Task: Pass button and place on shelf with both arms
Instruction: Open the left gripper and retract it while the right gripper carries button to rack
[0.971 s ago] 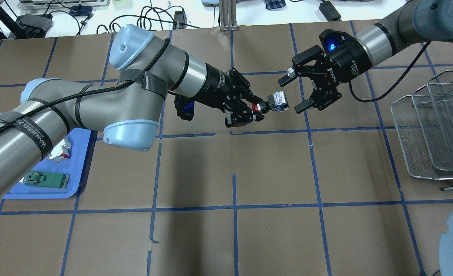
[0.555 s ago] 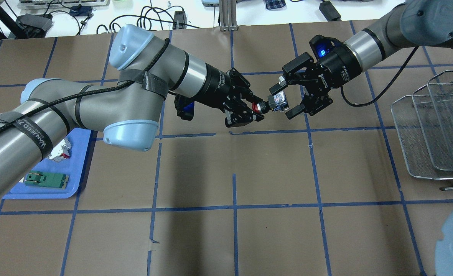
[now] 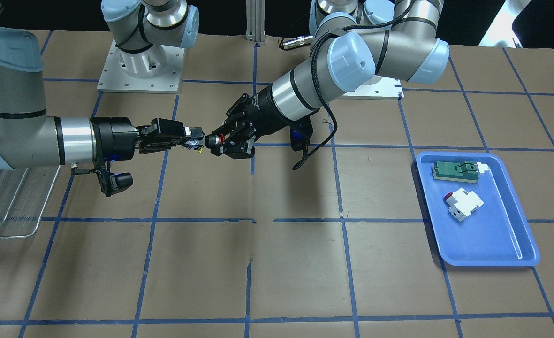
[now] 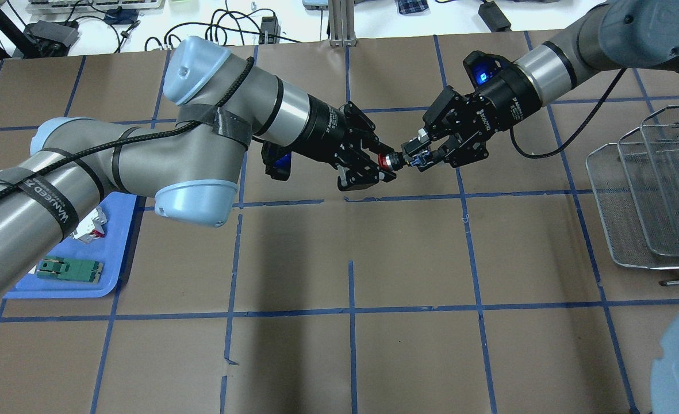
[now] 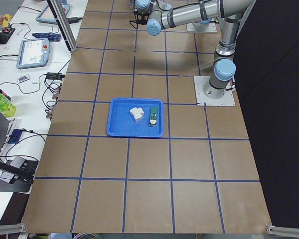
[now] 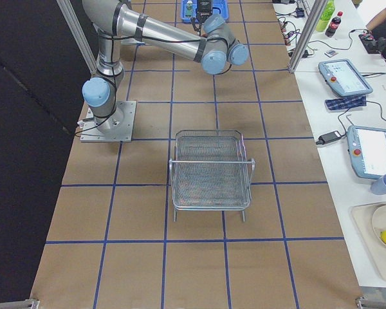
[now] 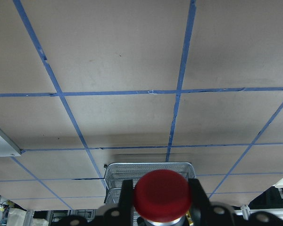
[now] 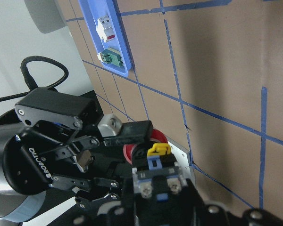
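Note:
The button, black with a red cap, is held in the air over the table's middle, between both grippers. My left gripper is shut on its red-cap end. My right gripper is closing on its terminal end. The front view shows the same: the button, the left gripper and the right gripper. The left wrist view shows the red cap. The right wrist view shows the button's terminal block between my fingers. The wire-mesh shelf stands at the table's right edge.
A blue tray on my left side holds a white block and a green board. The shelf also shows in the exterior right view. Both arm bases stand at the table's rear.
My right gripper has moved in toward the left gripper and is closing its open fingers on the button's terminal end. The left arm has stayed still, holding the button.

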